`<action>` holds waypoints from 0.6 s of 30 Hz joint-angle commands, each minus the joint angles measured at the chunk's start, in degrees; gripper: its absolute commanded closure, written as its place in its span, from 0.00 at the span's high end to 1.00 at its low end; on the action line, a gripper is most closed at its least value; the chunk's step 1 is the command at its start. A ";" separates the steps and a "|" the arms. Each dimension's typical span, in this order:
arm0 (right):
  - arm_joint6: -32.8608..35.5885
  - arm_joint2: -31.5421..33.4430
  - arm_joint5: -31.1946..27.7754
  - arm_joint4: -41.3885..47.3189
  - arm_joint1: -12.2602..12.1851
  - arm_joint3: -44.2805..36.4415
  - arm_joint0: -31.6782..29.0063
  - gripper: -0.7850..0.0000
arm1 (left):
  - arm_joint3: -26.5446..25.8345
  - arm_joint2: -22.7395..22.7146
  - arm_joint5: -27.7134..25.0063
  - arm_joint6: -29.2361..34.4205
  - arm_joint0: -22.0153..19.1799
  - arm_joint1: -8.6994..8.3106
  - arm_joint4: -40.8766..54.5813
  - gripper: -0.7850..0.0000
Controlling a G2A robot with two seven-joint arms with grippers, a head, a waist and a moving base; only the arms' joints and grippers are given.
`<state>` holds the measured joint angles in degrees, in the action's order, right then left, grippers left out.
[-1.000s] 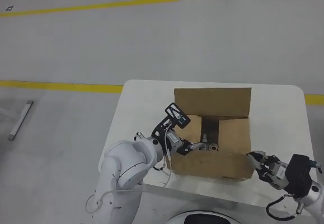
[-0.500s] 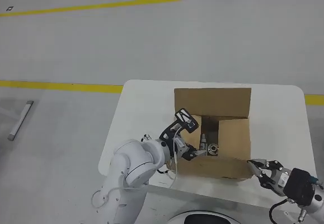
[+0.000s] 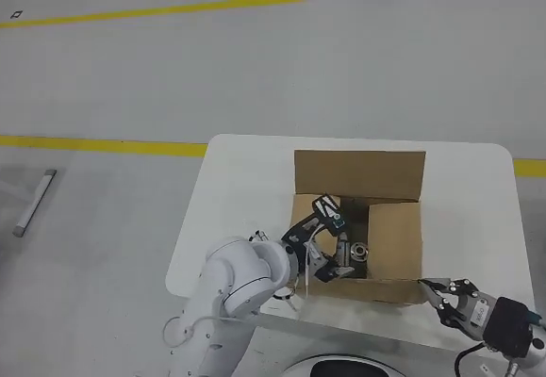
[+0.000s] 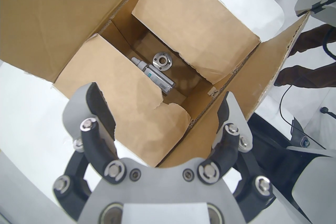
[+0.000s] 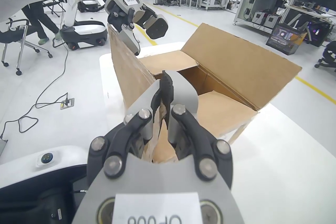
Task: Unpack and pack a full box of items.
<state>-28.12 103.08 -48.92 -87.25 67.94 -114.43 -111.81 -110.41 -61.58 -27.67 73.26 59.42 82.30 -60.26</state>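
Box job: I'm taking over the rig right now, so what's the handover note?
Left pincer: open, empty, above the box opening.
Right pincer: shut on the near flap.
Inside, on the bottom: a metal flange and a small tube.
Done: far and near flaps open.
Left, as it seems: lift both items out, then repack.
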 commanded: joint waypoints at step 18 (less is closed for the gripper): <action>23.75 0.77 9.28 35.60 -0.39 -0.39 1.81 0.00 | -2.19 4.80 -0.30 3.06 1.98 -3.51 1.49 1.00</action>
<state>-5.50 104.50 -39.53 -51.09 67.56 -114.35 -109.96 -112.55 -57.05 -28.12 76.18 61.25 79.11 -58.63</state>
